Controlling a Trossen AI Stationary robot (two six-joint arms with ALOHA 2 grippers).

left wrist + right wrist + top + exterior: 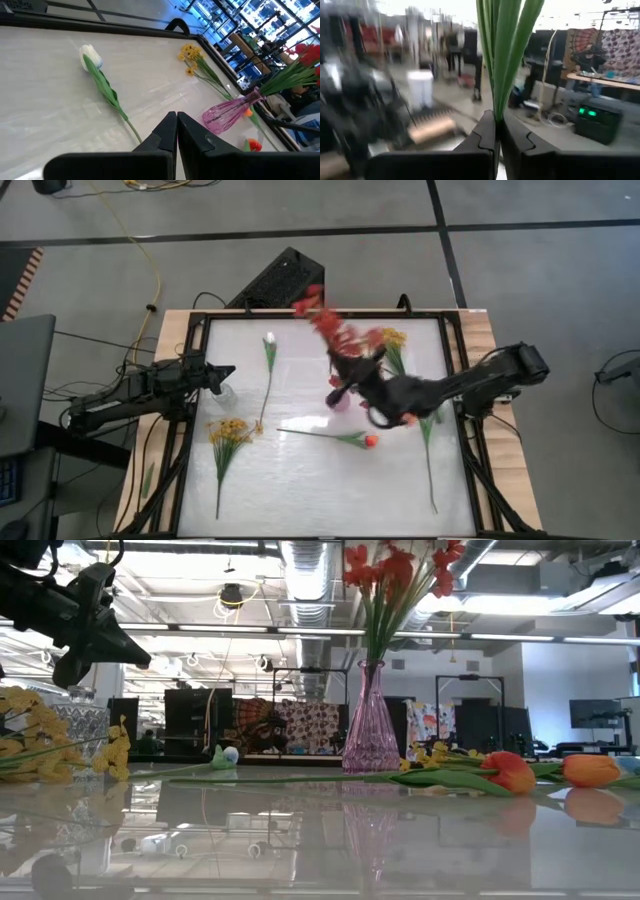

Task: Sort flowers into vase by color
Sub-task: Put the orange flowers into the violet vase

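Note:
My right gripper [341, 385] reaches in from the table's right and is shut on the red flowers [326, 322] over the pink vase [343, 404]. In the low view, other red flowers [395, 565] stand with their stems in the pink vase [370, 735], and this gripper is out of frame. My left gripper [229, 370] is shut and touches nothing. It hovers above a clear glass vase [225, 393] at the table's left. A white tulip [269, 338], two yellow sprays [230, 430] [392, 337] and an orange tulip [370, 441] lie flat on the table. My right gripper [497, 120] pinches the red flowers' green stems [502, 75] between its two fingers, which lie across them. The stems rise upright from the fingertips. In the low view other stems stand in the pink vase's neck.
The table has a raised dark frame [455, 380] around a glossy white top. A second orange tulip [590, 770] lies near the first [510, 770] at the right. A long green stem [430, 455] lies toward the near right. The middle near part of the top holds nothing.

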